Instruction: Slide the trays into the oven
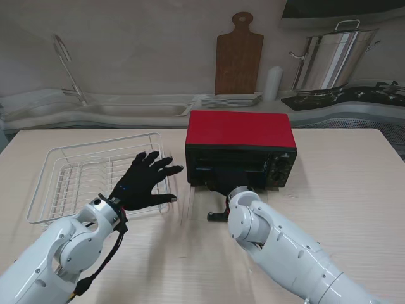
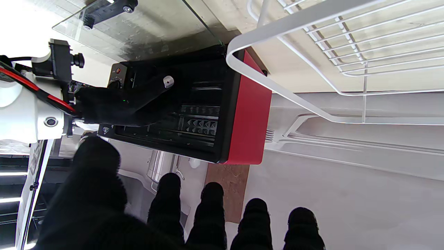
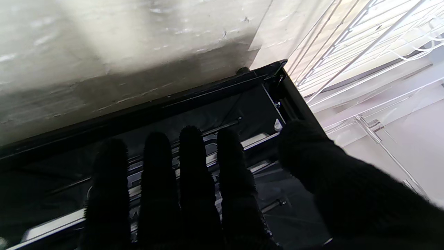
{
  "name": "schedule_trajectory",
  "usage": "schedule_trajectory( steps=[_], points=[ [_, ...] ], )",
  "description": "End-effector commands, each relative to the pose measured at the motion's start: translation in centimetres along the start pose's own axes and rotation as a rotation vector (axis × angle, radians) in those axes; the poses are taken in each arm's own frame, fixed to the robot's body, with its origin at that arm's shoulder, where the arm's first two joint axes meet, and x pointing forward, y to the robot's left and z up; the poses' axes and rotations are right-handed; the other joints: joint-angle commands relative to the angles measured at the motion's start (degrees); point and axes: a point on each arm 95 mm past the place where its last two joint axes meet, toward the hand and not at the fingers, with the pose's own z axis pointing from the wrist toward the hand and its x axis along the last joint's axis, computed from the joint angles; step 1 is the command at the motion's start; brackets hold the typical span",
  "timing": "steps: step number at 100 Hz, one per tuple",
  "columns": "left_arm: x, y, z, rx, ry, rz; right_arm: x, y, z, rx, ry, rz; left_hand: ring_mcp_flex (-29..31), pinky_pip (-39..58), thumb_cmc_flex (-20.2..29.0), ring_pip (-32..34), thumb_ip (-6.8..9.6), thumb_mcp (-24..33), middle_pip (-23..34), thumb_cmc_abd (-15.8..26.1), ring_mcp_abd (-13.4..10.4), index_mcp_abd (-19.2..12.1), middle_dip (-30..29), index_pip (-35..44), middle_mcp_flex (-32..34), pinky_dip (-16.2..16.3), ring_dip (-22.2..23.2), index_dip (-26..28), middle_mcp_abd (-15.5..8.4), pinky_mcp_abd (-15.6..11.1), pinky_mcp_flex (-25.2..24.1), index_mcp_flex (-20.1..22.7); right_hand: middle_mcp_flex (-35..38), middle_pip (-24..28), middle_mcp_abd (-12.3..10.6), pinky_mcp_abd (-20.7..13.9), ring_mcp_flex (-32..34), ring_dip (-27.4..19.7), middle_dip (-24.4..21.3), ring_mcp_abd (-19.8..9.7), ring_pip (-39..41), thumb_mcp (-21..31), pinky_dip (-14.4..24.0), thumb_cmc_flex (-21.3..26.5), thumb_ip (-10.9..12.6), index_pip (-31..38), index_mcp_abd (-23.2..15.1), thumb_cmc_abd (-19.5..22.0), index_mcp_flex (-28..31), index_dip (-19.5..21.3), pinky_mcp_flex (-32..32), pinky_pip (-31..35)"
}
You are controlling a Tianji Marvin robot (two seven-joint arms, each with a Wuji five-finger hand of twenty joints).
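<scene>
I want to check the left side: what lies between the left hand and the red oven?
In the stand's view, only the wire rack's right rim and bare table lie between the left hand and the oven.

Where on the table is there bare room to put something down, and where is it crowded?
Bare table lies to the right of the red oven, out to the table's edge. It is crowded in front of the oven, where the right hand reaches over the lowered glass door, and leftward, where the left hand hovers at the wire rack.
</scene>
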Motion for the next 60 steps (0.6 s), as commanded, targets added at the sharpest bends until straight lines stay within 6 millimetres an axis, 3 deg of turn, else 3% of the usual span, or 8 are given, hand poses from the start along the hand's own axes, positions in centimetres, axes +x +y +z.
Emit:
schedule_trajectory(
  steps=[1, 39, 60],
  points=[
    [0.28, 0.04, -0.17, -0.012, 0.003, -0.002, 0.66, -0.22, 0.31, 0.014, 0.002, 0.008, -1.7, -2.8, 0.2, -0.9, 2.24, -2.1, -0.5, 2.6, -1.4, 0.9, -0.5, -0.5, -2.2, -0.9, -0.7, 0.6, -0.4, -1.1, -0.5, -0.6, -3.2, -0.8, -2.2, -1.2, -1.7, 0.3, 1.0, -1.4, 0.1, -1.8, 0.6, -3.4, 2.8, -0.1, -1.1, 0.2, -2.3, 0.0, -1.3, -1.0],
    [0.20, -0.03, -0.27, -0.013, 0.000, 0.000, 0.71, 0.01, 0.97, 0.009, -0.013, 0.009, -1.7, -2.8, 0.2, -0.9, 2.23, -2.2, -0.5, 2.5, -1.3, 1.0, -0.5, -0.5, -2.1, -0.9, -0.7, 0.6, -0.3, -1.1, -0.5, -0.6, -3.4, -0.5, -2.4, -1.5, -1.9, 0.4, 1.1, -1.6, 0.2, -1.9, 0.6, -3.4, 2.8, 0.8, -1.4, 0.3, -2.4, 0.3, -1.7, -1.0],
    [0.20, -0.15, -0.31, -0.006, 0.000, 0.001, 0.50, -0.01, 0.34, 0.032, -0.008, 0.026, -1.7, -2.8, 0.2, -0.9, 2.23, -2.2, -0.6, 2.5, -1.4, 0.9, -0.5, -0.5, -2.1, -0.9, -0.7, 0.6, -0.4, -1.2, -0.5, -0.5, -2.0, 0.2, -2.4, -1.3, -0.7, 0.7, 1.3, -1.3, 0.9, -2.1, 0.8, -3.5, 2.8, 1.6, -1.9, 0.4, -1.4, 0.8, -0.9, -0.4]
  ],
)
